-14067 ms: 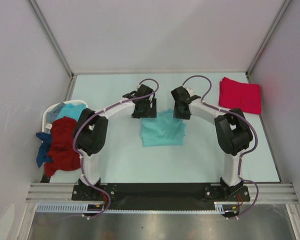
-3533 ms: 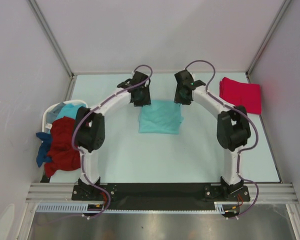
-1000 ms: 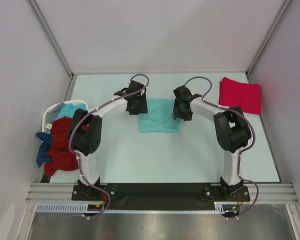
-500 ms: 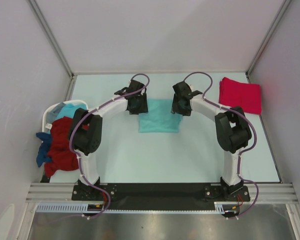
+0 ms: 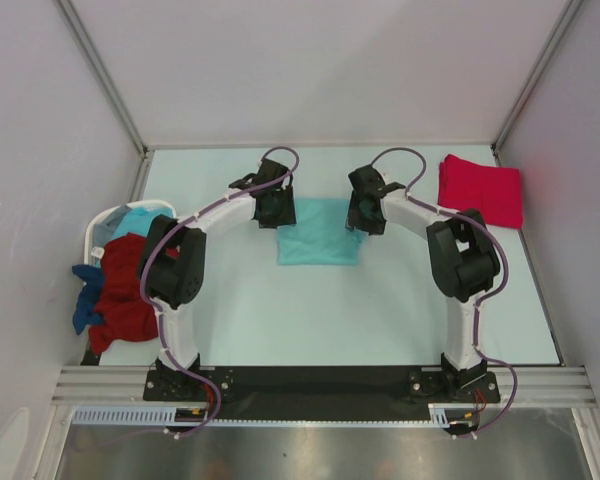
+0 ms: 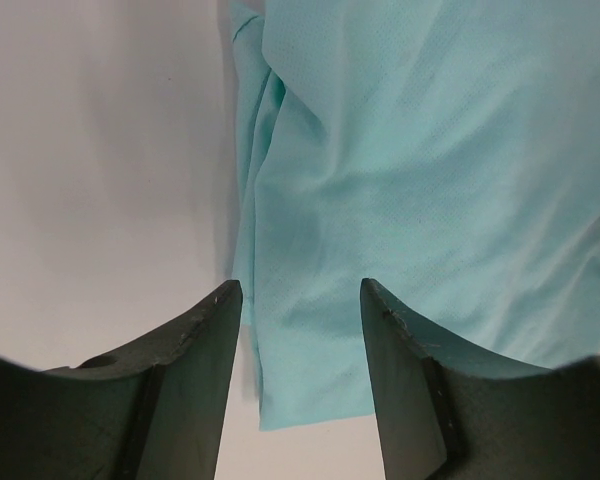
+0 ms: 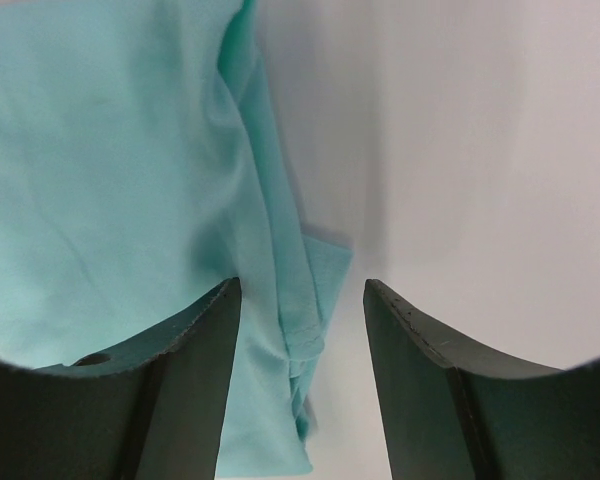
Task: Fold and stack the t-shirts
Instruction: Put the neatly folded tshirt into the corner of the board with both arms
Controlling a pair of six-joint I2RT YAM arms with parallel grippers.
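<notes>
A light teal t-shirt lies folded into a rectangle at mid-table. My left gripper hovers over its far left corner. In the left wrist view, that gripper is open, and the teal cloth with its corner lies flat below the gap. My right gripper is over the far right edge. The right wrist view shows it open too, above the bunched layered edge of the shirt. A bright pinkish-red t-shirt lies folded at the far right.
A white laundry basket stands at the left edge. It holds a light blue shirt, with a dark red shirt and a blue shirt spilling over it. Grey walls close in the table on three sides.
The right gripper has shifted slightly toward the far side along the shirt's right edge. The left gripper and the teal shirt have stayed put.
</notes>
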